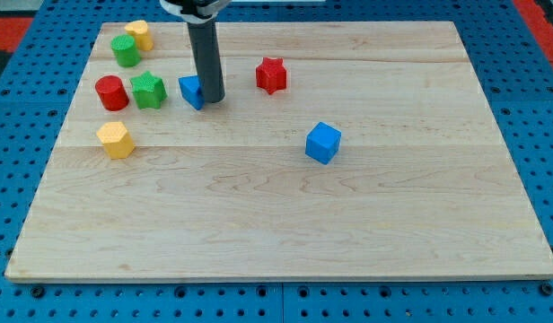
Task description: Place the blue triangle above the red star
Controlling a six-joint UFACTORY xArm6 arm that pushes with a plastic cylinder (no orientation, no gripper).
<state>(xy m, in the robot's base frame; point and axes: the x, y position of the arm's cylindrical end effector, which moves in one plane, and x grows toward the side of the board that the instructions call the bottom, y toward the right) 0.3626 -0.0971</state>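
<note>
At the bench's (276,233) upper left, my tip (212,99) touches the blue triangle's (190,91) right side. The red star (271,74) lies right of both, apart. No claw is fitted, only the rod.

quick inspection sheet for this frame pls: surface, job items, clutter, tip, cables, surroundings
Surface: wooden board, flat, light planks.
Job's things: blue triangle at the view's upper left, partly hidden by the rod; red star to its right, apart from it. Triangle is not above the star.
Clutter: blue cube near centre; red cylinder and green star side by side left of the triangle; yellow block below them; green block and second yellow block at top left, close together.
Grippers: none fitted; my tip sits against the triangle's right side.
Cables: nothing seen.
Surroundings: blue perforated base around the board; red patches at the top corners.
</note>
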